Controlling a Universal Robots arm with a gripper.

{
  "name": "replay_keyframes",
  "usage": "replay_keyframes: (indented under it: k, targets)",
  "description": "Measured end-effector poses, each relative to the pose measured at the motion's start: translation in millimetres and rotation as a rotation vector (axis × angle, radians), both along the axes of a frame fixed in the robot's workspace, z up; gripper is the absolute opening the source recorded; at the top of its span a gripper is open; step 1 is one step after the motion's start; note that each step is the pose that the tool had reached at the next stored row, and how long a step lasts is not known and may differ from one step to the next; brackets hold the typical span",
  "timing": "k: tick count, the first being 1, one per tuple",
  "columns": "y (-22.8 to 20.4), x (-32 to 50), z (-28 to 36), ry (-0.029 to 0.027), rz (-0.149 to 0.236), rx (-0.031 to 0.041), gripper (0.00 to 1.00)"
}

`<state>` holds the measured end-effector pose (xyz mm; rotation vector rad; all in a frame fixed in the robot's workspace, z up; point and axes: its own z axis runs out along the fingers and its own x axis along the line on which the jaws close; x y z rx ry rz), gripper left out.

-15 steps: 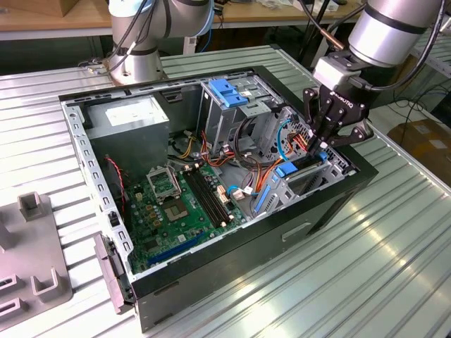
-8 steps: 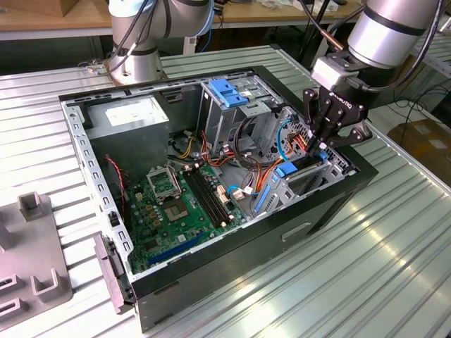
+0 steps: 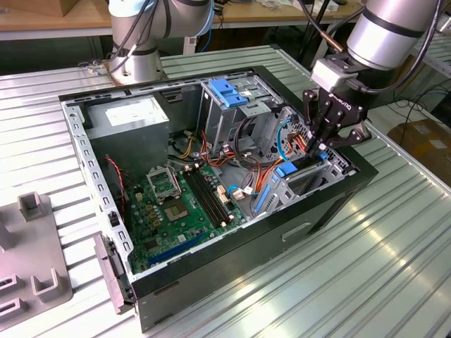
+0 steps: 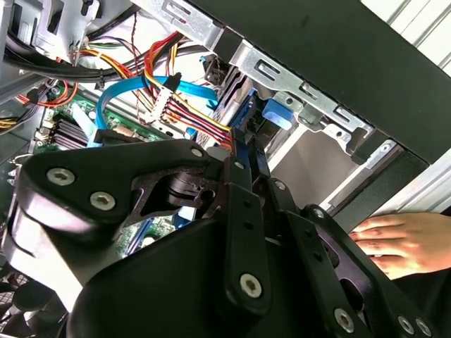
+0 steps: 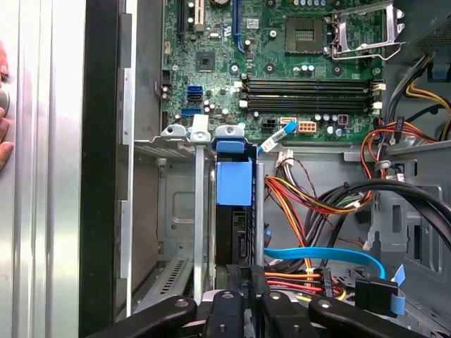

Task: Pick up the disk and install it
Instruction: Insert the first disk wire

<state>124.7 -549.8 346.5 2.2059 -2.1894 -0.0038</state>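
The disk (image 5: pixel 234 182) stands on edge in the metal bay (image 5: pixel 176 211) at the front corner of the open computer case (image 3: pixel 232 250). Its blue carrier end points toward the motherboard, and it appears in the exterior view as a blue piece (image 3: pixel 287 170) among the cables. My gripper (image 3: pixel 318 149) reaches down into that bay from above. In both wrist views the black fingers (image 5: pixel 243 282) sit close together on the disk's thin edge (image 4: pixel 248 151), so the gripper (image 4: pixel 246 144) is shut on it.
A person's hand (image 4: pixel 402 243) rests on the table just outside the case wall. Orange, yellow and blue cables (image 5: pixel 317 204) crowd the bay's side. A drive cage with a blue latch (image 3: pixel 227 91), the motherboard (image 3: pixel 176 204) and power supply (image 3: pixel 130 116) lie beyond. Grey fixture (image 3: pixel 28 246) at the exterior view's left.
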Motion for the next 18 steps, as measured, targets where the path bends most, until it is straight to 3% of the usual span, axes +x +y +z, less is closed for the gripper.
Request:
replay_keyframes:
  k: [15,16,18]
  targets:
    - [0.0,0.0,-3.9,0.0008,-0.001,0.0002,0.16]
    - [0.0,0.0,-3.3,0.0007,-0.001,0.0002,0.24]
    - [0.0,0.0,1.0,0.0007,-0.001,0.0001,0.24]
